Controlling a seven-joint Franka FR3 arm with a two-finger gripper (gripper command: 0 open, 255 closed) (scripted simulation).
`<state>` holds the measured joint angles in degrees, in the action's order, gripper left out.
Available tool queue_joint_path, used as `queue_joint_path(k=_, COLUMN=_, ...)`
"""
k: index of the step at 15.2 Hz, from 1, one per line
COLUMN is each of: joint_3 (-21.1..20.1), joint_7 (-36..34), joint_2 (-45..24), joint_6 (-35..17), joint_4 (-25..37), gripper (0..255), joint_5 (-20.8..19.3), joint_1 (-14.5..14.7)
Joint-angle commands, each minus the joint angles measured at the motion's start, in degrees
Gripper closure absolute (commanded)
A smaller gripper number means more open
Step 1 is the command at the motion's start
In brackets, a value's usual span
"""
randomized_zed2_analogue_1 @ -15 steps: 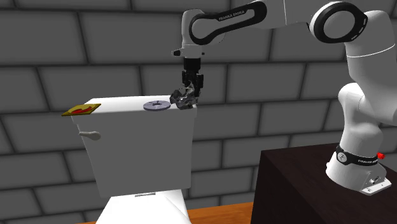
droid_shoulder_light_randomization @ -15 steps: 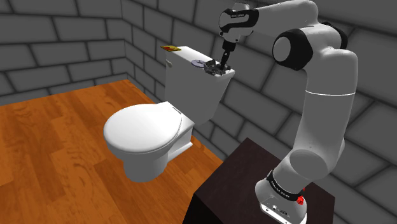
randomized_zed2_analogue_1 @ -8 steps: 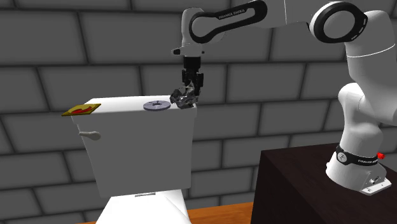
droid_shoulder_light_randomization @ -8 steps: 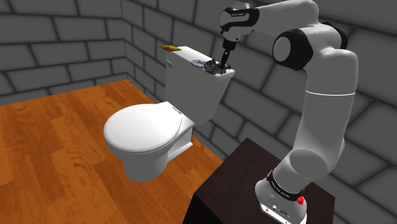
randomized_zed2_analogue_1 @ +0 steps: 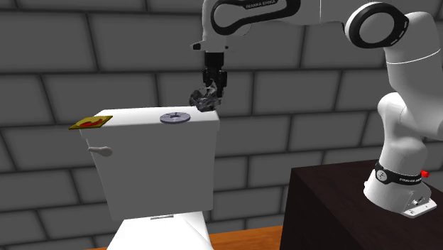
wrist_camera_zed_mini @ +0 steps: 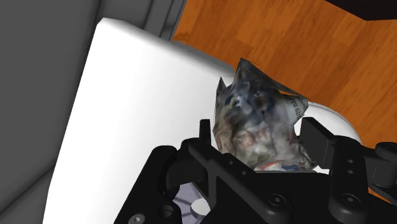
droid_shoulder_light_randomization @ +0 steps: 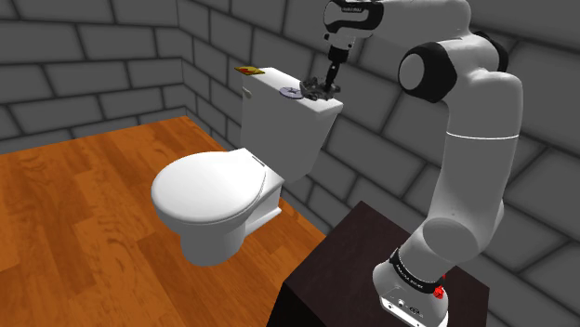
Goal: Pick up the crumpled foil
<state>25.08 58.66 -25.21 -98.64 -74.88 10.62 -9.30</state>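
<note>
Tank lid (randomized_zed2_analogue_1: 135, 122) below foil (wrist_camera_zed_mini: 257, 124), half-hidden in hand (randomized_zed2_analogue_1: 214, 91)

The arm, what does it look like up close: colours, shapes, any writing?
The arm is white rounded tubes with dark joints. White lettering runs along a black band near the wrist, a small red mark sits by the base, and the tool is all black.

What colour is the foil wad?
The foil is mottled silvery grey with dark and pale patches; clearest in the wrist view.
</note>
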Motion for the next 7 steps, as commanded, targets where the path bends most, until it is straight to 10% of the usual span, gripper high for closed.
queue_joint_path(k=1, joint_3=0.03, joint_7=-0.09, joint_2=-0.13, joint_6=1.79, joint_4=1.94, gripper=255, joint_5=0.01, joint_1=-0.23)
queue_joint_path(k=7, joint_3=0.05, joint_7=-0.19, joint_2=-0.81, joint_6=5.38, joint_4=6.21, gripper=255, joint_5=0.23, joint_1=-0.89)
